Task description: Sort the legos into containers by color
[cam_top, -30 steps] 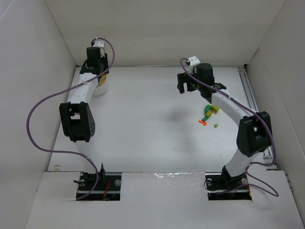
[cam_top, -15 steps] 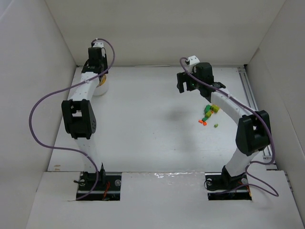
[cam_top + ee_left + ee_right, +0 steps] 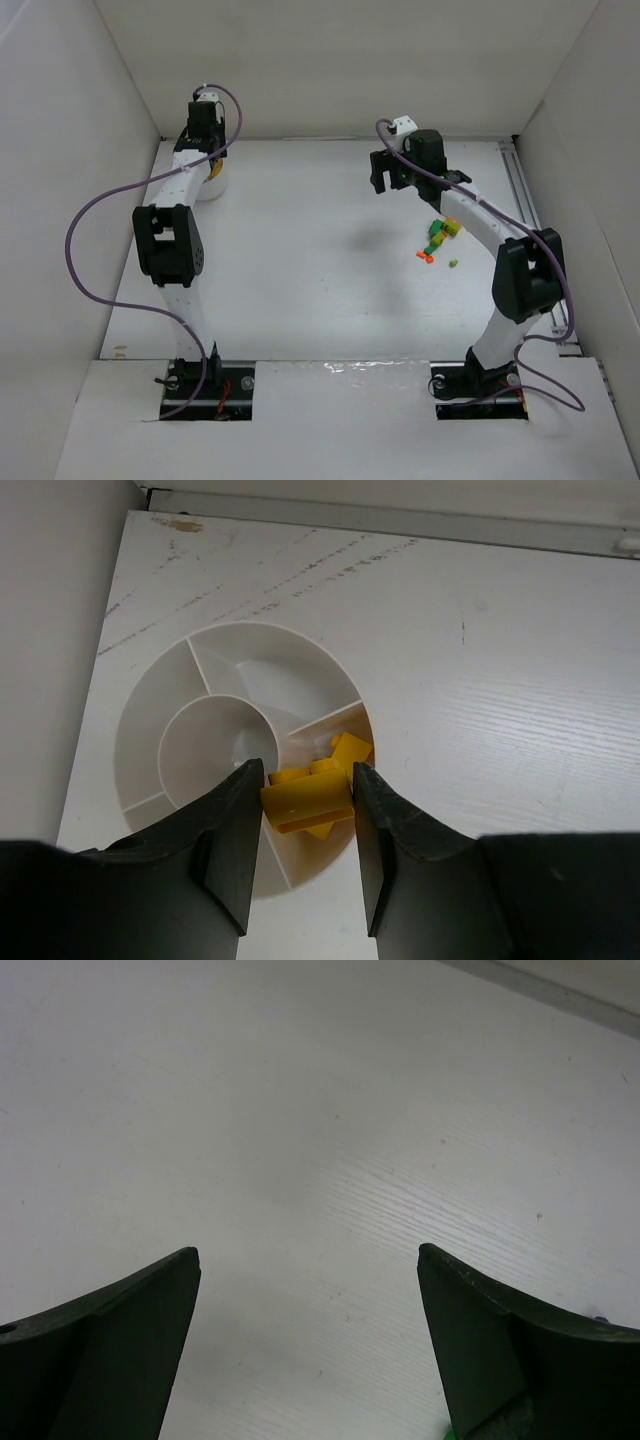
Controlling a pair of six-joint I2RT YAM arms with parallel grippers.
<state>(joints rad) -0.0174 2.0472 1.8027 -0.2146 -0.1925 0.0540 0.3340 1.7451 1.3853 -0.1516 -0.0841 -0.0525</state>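
**No readable writing in view**

No view shows any legible text, number, label or brand mark. The yellow brick (image 3: pixel 305 802) between the left fingers (image 3: pixel 230 850) and the white bowl (image 3: pixel 150 720) beneath them are plain. Faint grey scuffs on the table (image 3: pixel 480 650) beyond those fingers form no letters. The table ahead of the right fingers (image 3: pixel 120 1350) is also unmarked.

bowl (image 3: pixel 150 695): round, white, low-walled; a round middle well ringed by sections split by thin radial walls; upright at the far left corner of the bench (image 3: pixel 320 260).
yellow bricks in bowl (image 3: pixel 348 750): a few, jumbled in one outer section.
held yellow brick (image 3: pixel 305 802): pinched between the left fingers (image 3: pixel 232 830), over that same section.
loose legos (image 3: pixel 438 236): small cluster of yellow, green and orange on the bench's right side; one green brick (image 3: pixel 453 264) lies just apart.
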